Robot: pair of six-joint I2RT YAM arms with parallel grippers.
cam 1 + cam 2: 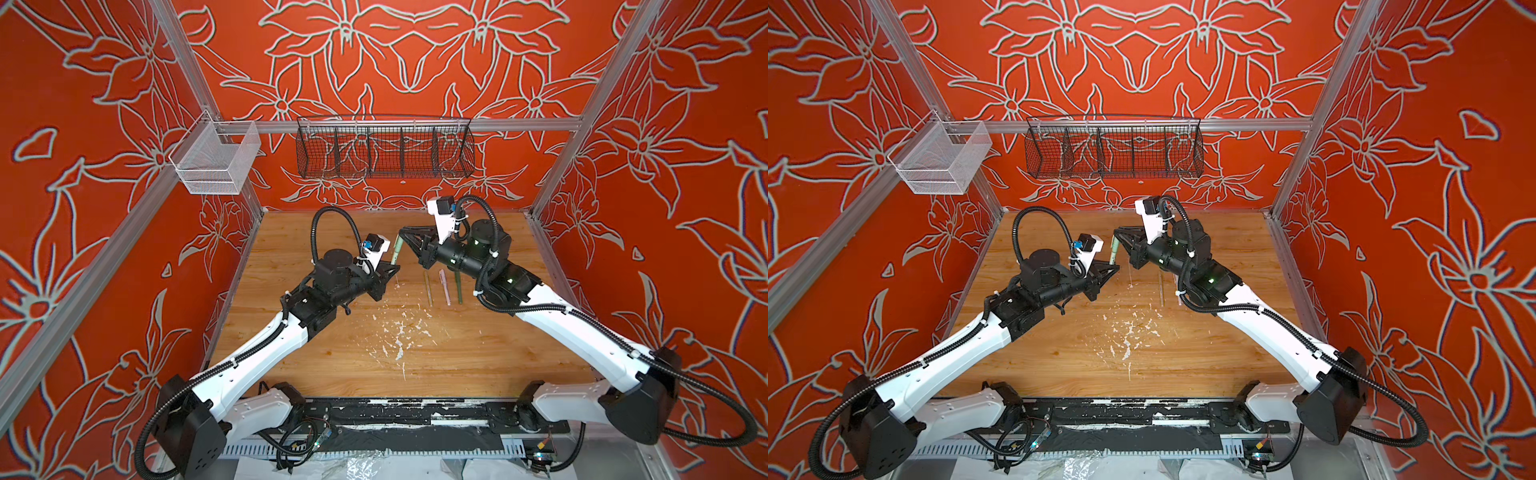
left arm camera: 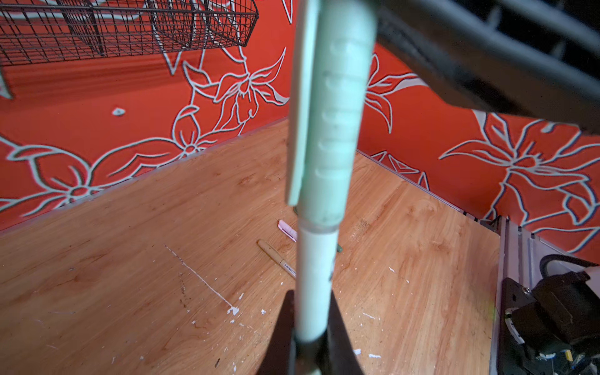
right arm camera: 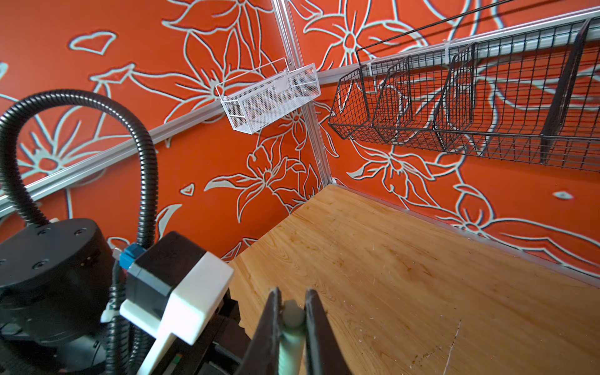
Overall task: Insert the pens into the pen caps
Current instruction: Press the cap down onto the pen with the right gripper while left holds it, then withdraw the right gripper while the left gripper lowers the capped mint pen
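Observation:
A pale green pen [image 1: 393, 254] [image 2: 313, 285] hangs above the table's back middle, and my left gripper [image 1: 392, 268] [image 2: 311, 302] is shut on its lower barrel. A pale green pen cap [image 2: 337, 130] [image 3: 292, 344] sits over the pen's upper end. My right gripper [image 1: 401, 231] [image 3: 293, 308] is shut on that cap. In a top view the same pen [image 1: 1113, 251] spans between the two grippers. A tan pen [image 1: 428, 289] [image 2: 276, 256], a pink pen [image 1: 444, 286] [image 2: 287, 230] and a dark green pen [image 1: 458, 286] lie side by side on the table, partly under my right wrist.
A black wire basket [image 1: 384, 151] hangs on the back rail and a white mesh basket [image 1: 216, 160] on the left rail. White paint flecks [image 1: 399, 328] are scattered over the middle of the wooden table [image 1: 478, 357]. Red flowered walls close in three sides.

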